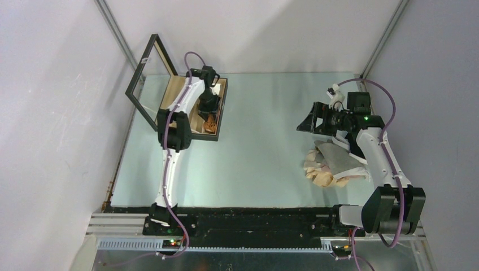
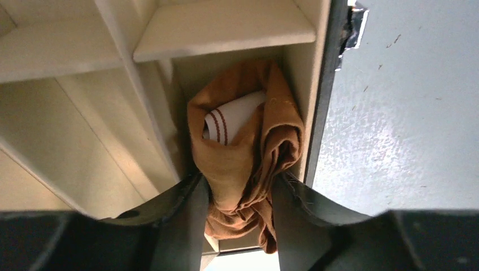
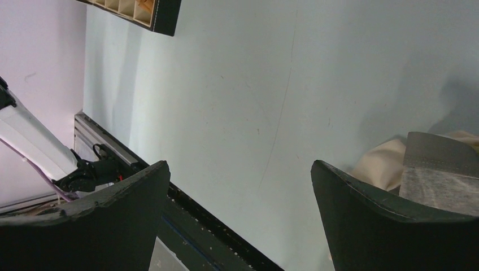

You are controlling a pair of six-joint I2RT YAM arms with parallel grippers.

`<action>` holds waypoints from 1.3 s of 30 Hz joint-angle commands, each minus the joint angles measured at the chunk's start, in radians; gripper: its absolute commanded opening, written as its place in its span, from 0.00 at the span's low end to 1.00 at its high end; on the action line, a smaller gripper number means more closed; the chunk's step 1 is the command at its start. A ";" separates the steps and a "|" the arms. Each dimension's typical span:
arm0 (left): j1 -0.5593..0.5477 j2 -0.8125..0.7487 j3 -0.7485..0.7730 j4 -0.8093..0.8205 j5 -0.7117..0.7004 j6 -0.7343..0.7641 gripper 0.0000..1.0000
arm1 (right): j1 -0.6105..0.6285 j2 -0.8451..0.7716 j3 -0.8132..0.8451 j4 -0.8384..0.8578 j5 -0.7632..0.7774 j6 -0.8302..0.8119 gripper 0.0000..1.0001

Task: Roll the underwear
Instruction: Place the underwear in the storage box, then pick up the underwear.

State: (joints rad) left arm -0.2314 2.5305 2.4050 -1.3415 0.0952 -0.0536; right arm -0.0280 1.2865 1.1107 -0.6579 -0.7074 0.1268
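Observation:
A rolled rust-brown underwear [image 2: 282, 135] with a white, red-striped label sits in a near compartment of the wooden box [image 2: 226, 28]. My left gripper [image 2: 240, 182] reaches down into that box [image 1: 221, 107], and its two fingers press the cloth [image 1: 212, 123] from both sides. The other underwear lies in a loose heap at the right of the table: a grey piece [image 1: 342, 157] on top, a beige one [image 1: 319, 176] and a pale pink one [image 1: 357, 173] beneath. My right gripper [image 1: 308, 123] hovers just beyond the heap, wide open and holding nothing [image 3: 240, 165]. The grey [image 3: 440, 172] and beige [image 3: 375, 164] pieces show by its right finger.
The box's black-framed lid [image 1: 148, 79] stands open towards the left wall. The box corner [image 3: 158, 14] shows at the top of the right wrist view. A black rail [image 1: 254, 217] runs along the near table edge. Grey walls close in both sides.

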 commanded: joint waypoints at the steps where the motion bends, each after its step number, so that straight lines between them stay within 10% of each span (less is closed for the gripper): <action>1: 0.001 -0.027 0.024 0.066 -0.081 0.017 0.53 | -0.001 -0.017 0.012 -0.027 0.030 -0.056 0.99; 14: 0.017 -0.412 -0.062 0.044 -0.167 0.109 0.69 | -0.105 -0.085 0.020 -0.104 0.067 -0.199 0.99; 20: 0.021 -0.685 -0.275 0.335 0.023 0.141 0.70 | -0.128 -0.097 -0.009 -0.201 0.119 -0.465 0.99; 24: 0.002 -0.969 -0.801 0.800 0.165 0.072 0.71 | -0.107 -0.105 -0.080 -0.205 0.301 -0.619 0.76; 27: -0.032 -1.005 -0.869 0.858 0.215 -0.014 0.69 | -0.108 -0.117 -0.119 -0.173 0.412 -0.660 0.52; 31: -0.069 -0.966 -0.897 0.801 0.245 -0.119 0.65 | -0.143 -0.112 -0.155 -0.092 0.480 -0.620 0.44; 39: -0.231 -1.041 -1.104 0.818 0.168 -0.012 0.67 | -0.260 0.024 -0.132 0.060 0.636 -0.544 0.65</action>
State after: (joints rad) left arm -0.4046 1.5463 1.3491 -0.5533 0.2718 -0.0990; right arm -0.2390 1.2396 0.9470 -0.6933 -0.1890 -0.4393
